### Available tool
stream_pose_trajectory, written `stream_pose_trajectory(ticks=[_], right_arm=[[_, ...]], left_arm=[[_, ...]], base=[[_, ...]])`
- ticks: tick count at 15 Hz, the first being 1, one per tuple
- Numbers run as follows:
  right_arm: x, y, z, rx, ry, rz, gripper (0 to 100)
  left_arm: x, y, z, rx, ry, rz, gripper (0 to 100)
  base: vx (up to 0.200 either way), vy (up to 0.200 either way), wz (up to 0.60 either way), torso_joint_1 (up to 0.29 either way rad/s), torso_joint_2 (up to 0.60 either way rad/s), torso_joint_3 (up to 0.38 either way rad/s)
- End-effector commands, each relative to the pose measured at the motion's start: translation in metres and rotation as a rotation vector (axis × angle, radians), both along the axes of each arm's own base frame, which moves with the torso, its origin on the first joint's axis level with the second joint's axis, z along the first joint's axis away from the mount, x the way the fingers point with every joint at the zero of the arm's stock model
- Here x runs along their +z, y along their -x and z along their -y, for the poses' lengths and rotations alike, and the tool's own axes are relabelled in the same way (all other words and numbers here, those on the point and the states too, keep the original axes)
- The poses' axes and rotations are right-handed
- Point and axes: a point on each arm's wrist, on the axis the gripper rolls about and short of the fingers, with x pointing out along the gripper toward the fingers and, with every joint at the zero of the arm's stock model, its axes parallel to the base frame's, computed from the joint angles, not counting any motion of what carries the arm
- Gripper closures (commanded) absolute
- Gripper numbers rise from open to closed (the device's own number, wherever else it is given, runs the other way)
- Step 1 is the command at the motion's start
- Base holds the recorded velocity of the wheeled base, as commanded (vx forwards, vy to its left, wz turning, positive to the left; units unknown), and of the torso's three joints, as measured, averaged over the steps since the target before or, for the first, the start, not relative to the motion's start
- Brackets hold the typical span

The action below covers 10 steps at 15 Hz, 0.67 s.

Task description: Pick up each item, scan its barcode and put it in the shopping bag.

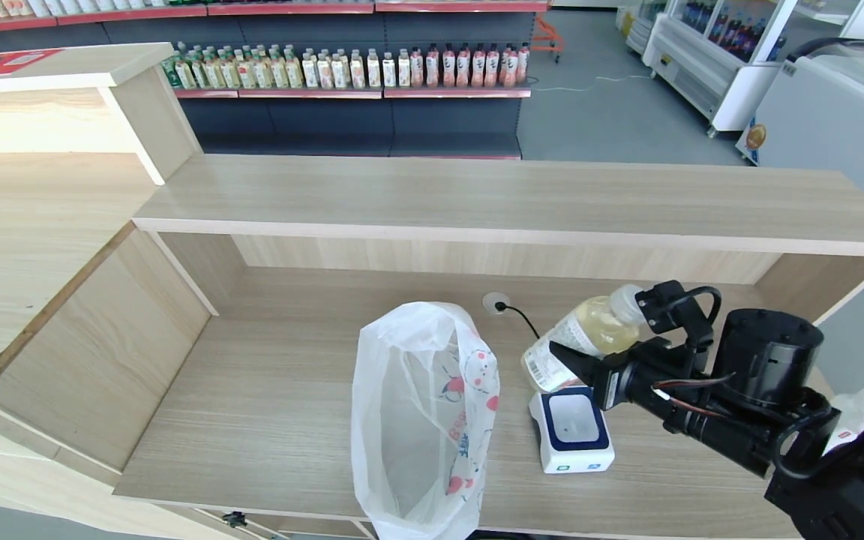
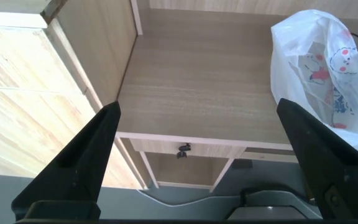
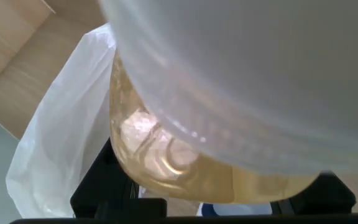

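My right gripper [image 1: 586, 358] clamps a smooth, clear plastic bottle [image 1: 593, 326] of pale yellow drink, tilted just above the one white-and-blue scanner [image 1: 573, 431]. Beside it, one crinkled white shopping bag [image 1: 417, 420] stands open at the wooden counter's [image 1: 252, 405] front edge, with open wood to its left. My left gripper [image 2: 197, 162] hangs spread wide off that edge.

Bottle [image 1: 597, 326]: part was hidden behind the right hand [image 1: 573, 343].
Shopping bag [image 1: 421, 420]: bottom was cut off past the tabletop's [image 1: 252, 420] front edge.
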Motion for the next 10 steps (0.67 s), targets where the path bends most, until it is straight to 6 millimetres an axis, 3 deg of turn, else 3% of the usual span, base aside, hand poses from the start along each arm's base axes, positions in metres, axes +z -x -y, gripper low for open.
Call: stream_pose_trajectory(ticks=[1, 5, 10], right_arm=[[-0.012, -0.005, -0.008, 0.019, 0.007, -0.027, 100], [-0.025, -0.014, -0.036, 0.076, -0.015, -0.063, 100], [-0.065, -0.043, -0.063, 0.110, 0.071, -0.072, 100]], left_arm=[[0.000, 0.000, 0.000, 0.002, -0.002, 0.001, 0], [0.000, 0.000, 0.000, 0.002, -0.002, 0.001, 0], [0.000, 0.000, 0.000, 0.002, -0.002, 0.001, 0]], base=[[0.000, 0.000, 0.00, 0.000, 0.00, 0.000], [0.000, 0.000, 0.00, 0.000, 0.00, 0.000], [0.000, 0.000, 0.00, 0.000, 0.00, 0.000]])
